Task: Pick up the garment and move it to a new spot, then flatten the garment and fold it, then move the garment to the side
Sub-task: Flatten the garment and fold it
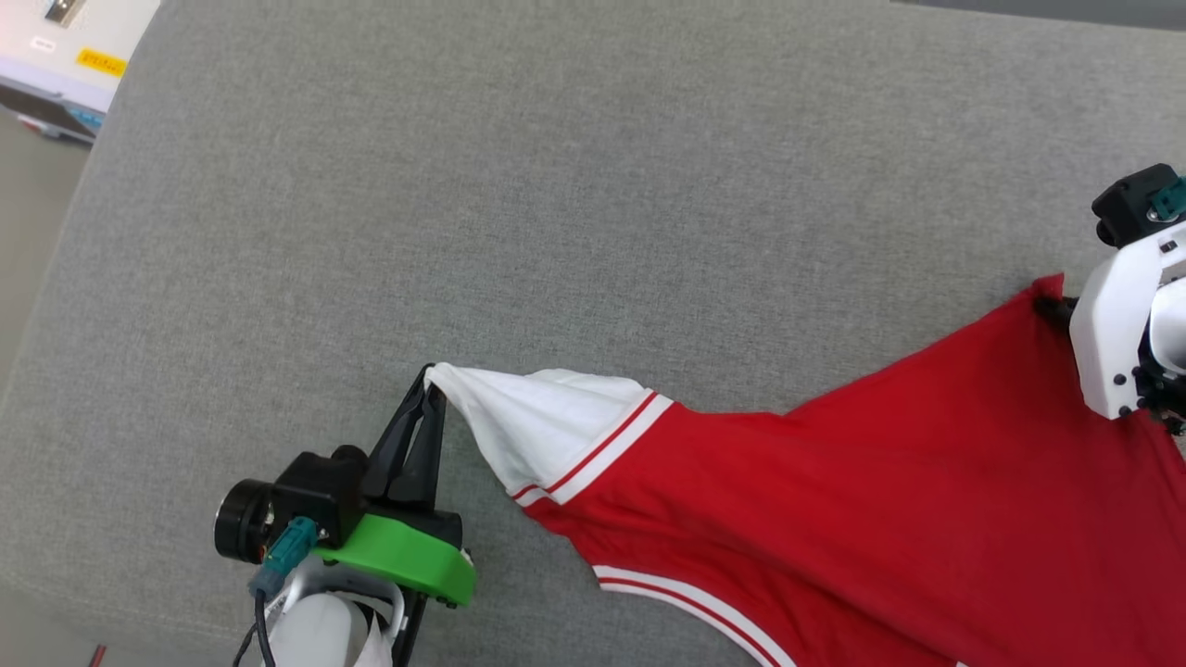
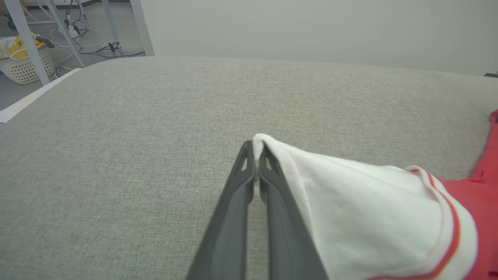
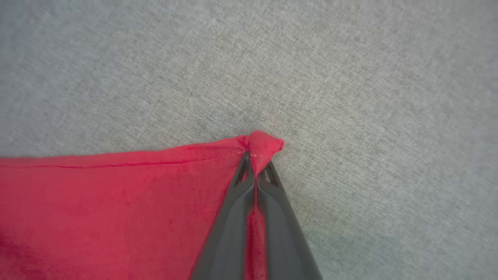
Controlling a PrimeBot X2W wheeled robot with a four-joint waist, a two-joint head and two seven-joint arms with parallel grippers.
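Observation:
The garment [image 1: 880,491], red with a white sleeve and red-and-white striped trim, lies stretched across the lower right of the grey cushion [image 1: 556,185]. My left gripper [image 1: 429,382] is shut on the tip of the white sleeve [image 2: 350,202], the cloth pinched between its dark fingers [image 2: 233,202]. At the right edge my right gripper [image 1: 1052,306] is shut on a red corner of the garment [image 3: 264,146], which bunches over the fingertips. The garment's letters and number are hidden.
The grey cushion's left edge [image 1: 56,278] drops to the floor. A white cabinet with a yellow label [image 1: 83,46] stands at the far left. A basket [image 2: 23,66], cables and white frame legs stand on the floor beyond the cushion.

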